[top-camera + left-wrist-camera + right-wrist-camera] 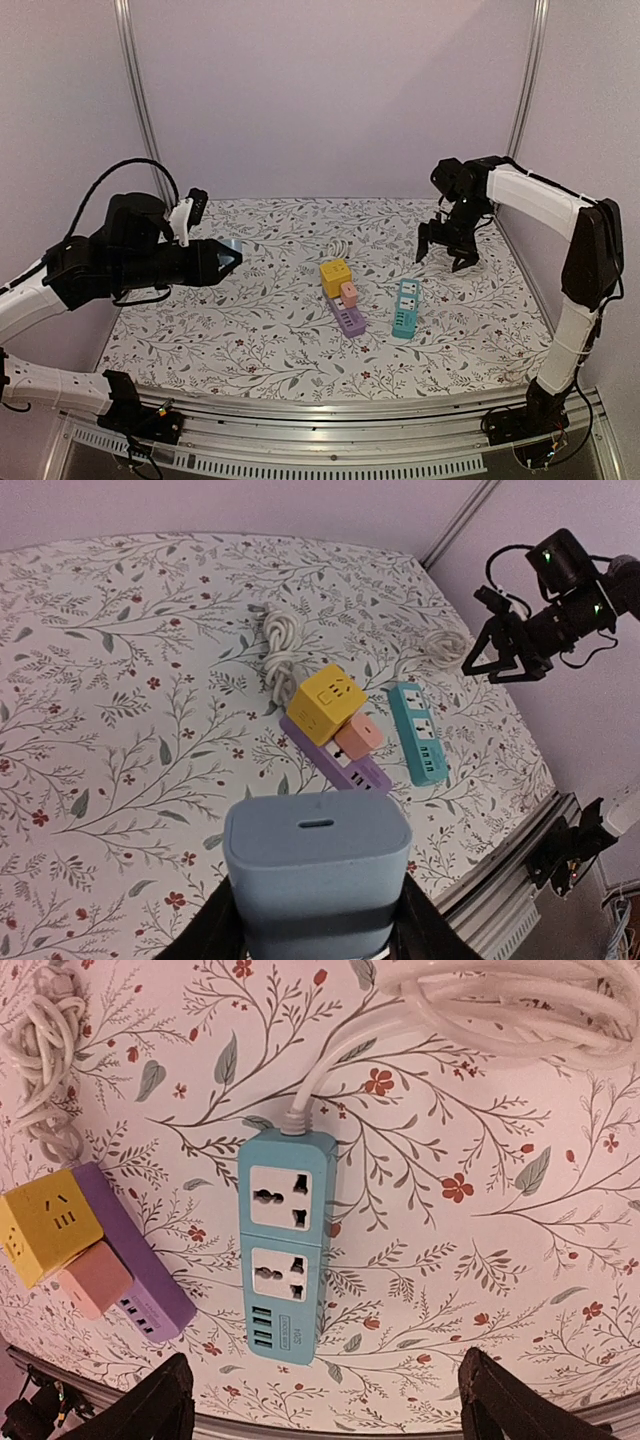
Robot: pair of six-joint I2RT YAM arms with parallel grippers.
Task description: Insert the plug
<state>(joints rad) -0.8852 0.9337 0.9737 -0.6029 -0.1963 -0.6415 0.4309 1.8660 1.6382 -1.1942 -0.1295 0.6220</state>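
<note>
Left gripper [222,260]: clenched on the plug, raised above the left side of the table [200,330].
Plug [316,860]: a pale blue, matte block with rounded corners. The face toward the wrist camera has one small oval slot. Its prongs are not in view.
Right gripper [447,250]: released, jaws spread wide with nothing between them, above the far right of the table.
Teal power strip [285,1250]: lies flat below the right gripper, with two universal sockets, a row of small ports at its near end and a white cord at its far end.
Purple power strip [340,765]: lies flat near the teal one, apart from it.
Yellow cube [325,702]: sits on the purple strip.
Pink adapter [357,735]: on the purple strip, beside the cube.
Coiled white cable [275,645]: lies behind the cube.
</note>
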